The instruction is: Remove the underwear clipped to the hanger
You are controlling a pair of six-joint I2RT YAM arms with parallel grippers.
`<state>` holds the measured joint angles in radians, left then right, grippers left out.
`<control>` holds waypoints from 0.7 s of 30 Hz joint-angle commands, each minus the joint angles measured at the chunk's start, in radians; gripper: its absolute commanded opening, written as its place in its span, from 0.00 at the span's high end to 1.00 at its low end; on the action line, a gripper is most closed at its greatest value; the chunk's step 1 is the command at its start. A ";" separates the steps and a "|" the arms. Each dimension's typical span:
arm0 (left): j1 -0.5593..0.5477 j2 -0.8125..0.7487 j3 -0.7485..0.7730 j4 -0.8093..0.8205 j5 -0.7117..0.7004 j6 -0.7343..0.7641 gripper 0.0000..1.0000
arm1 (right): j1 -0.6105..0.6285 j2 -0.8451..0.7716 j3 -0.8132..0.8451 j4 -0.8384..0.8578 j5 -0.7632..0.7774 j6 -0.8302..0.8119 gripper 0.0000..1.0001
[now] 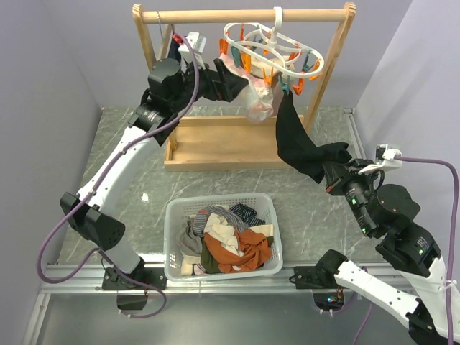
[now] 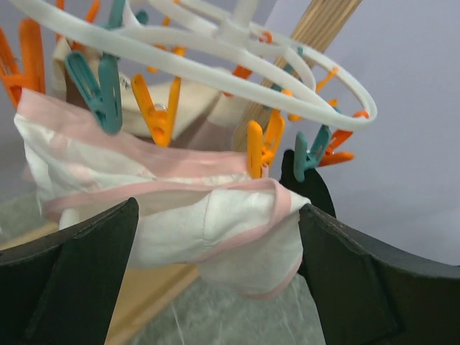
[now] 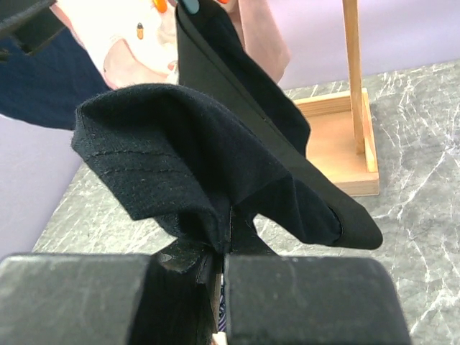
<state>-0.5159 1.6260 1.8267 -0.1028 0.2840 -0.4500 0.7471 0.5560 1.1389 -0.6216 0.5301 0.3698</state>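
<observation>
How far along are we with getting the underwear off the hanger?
Done: nothing yet; all three pieces hang from the hanger. In hand: the right hand is shut on the black underwear, hanging slack from its peg; the left hand is open around the whitish pair. Left: unclip all three, the pale pink-beige one included.

Standing here, it reads as a robotics lab test cell. Plain lilac panels (image 1: 43, 86) box in a marble-patterned worktop (image 1: 323, 215). Two arms are bolted to an aluminium rail (image 1: 237, 287) at 6 o'clock, and purple cables (image 1: 451, 223) trail loose. At 12 o'clock the hanger (image 1: 275, 44) is staged on a wooden rack (image 1: 215, 15).
</observation>
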 commanded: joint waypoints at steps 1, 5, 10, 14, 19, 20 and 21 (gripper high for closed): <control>-0.045 -0.003 0.181 -0.249 -0.113 -0.026 0.01 | -0.006 0.024 0.042 0.040 -0.008 -0.009 1.00; -0.039 0.012 0.179 -0.480 -0.265 -0.010 0.01 | -0.006 0.033 0.045 0.060 -0.015 -0.011 1.00; -0.026 -0.043 -0.039 -0.540 -0.276 -0.021 0.01 | -0.008 0.055 0.048 0.077 -0.030 -0.015 1.00; -0.041 -0.195 -0.214 -0.252 -0.148 -0.058 0.00 | -0.006 0.067 0.035 0.082 -0.059 -0.011 1.00; -0.095 -0.083 -0.003 -0.244 -0.051 -0.045 0.01 | -0.008 0.079 0.009 0.105 -0.192 -0.040 1.00; -0.095 -0.034 0.069 -0.245 -0.030 -0.055 0.01 | -0.008 0.084 0.005 0.111 -0.209 -0.042 1.00; -0.096 -0.016 0.097 -0.233 -0.010 -0.074 0.00 | -0.008 0.093 0.005 0.112 -0.232 -0.046 1.00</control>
<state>-0.6071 1.5780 1.7695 -0.4713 0.1711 -0.4927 0.7452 0.6285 1.1446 -0.5755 0.3923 0.3500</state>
